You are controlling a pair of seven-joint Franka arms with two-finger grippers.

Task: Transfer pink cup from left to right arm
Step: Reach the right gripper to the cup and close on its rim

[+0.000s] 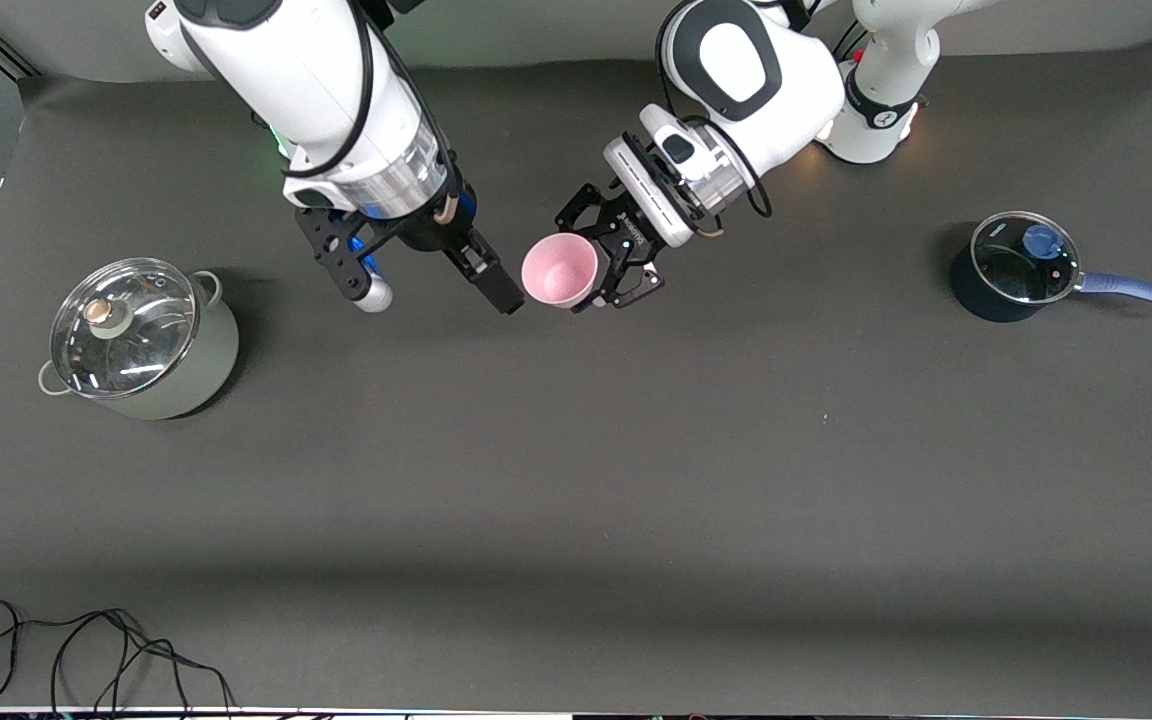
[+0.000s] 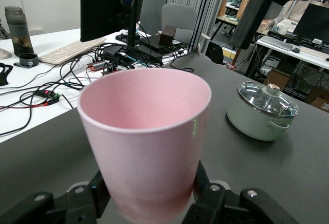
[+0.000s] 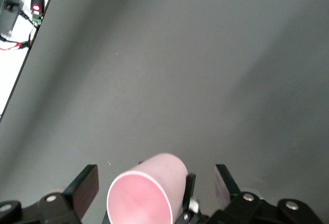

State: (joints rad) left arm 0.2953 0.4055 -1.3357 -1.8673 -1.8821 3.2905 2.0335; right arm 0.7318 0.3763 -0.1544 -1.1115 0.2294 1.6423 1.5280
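The pink cup (image 1: 559, 270) hangs in the air over the table's middle, on the side of the arms' bases, tilted with its mouth toward the right arm. My left gripper (image 1: 591, 265), a black claw, is shut on the cup's lower body; its fingers (image 2: 100, 193) press both sides of the cup (image 2: 146, 131). My right gripper (image 1: 501, 290) is open beside the cup's rim. In the right wrist view the cup (image 3: 149, 198) shows between the spread fingers (image 3: 85, 188) without touching them, and the right gripper (image 3: 154, 175) holds nothing.
A pale green pot with a glass lid (image 1: 141, 340) stands toward the right arm's end; it also shows as the pot (image 2: 262, 111). A dark blue saucepan with a blue handle (image 1: 1021, 265) stands toward the left arm's end. Black cables (image 1: 86, 650) lie at the table's nearest edge.
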